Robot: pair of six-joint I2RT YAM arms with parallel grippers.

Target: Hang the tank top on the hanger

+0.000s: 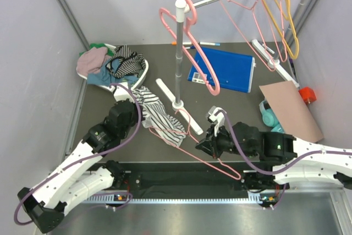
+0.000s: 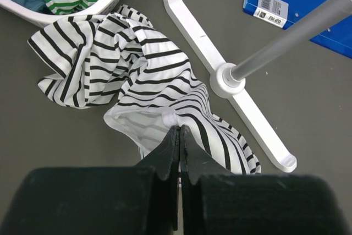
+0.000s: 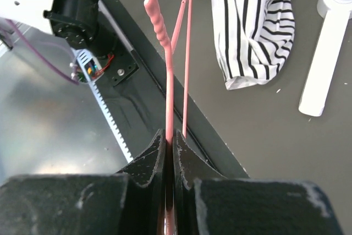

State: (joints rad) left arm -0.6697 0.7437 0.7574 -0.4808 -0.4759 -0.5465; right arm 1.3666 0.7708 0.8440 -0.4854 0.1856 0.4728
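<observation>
The tank top (image 1: 160, 118), white with thin black stripes, lies crumpled on the dark table beside the rack's base. My left gripper (image 1: 141, 116) is shut on its white hem; in the left wrist view the fingertips (image 2: 180, 129) pinch that hem and the tank top (image 2: 140, 72) spreads away beyond them. The thin pink hanger (image 1: 225, 166) runs at a slant above the table's near edge, one end reaching over the tank top. My right gripper (image 1: 201, 146) is shut on its wire. In the right wrist view the hanger (image 3: 166, 64) rises from between the closed jaws (image 3: 169, 135), with the tank top (image 3: 253, 26) beyond.
A clothes rack stands mid-table on straight white feet, with a thick pink hanger (image 1: 193, 48) and a yellow hanger (image 1: 287, 23) on its rail. A basket of clothes (image 1: 118, 65) sits back left, a blue binder (image 1: 225, 70) behind the rack, cardboard (image 1: 290, 109) at right.
</observation>
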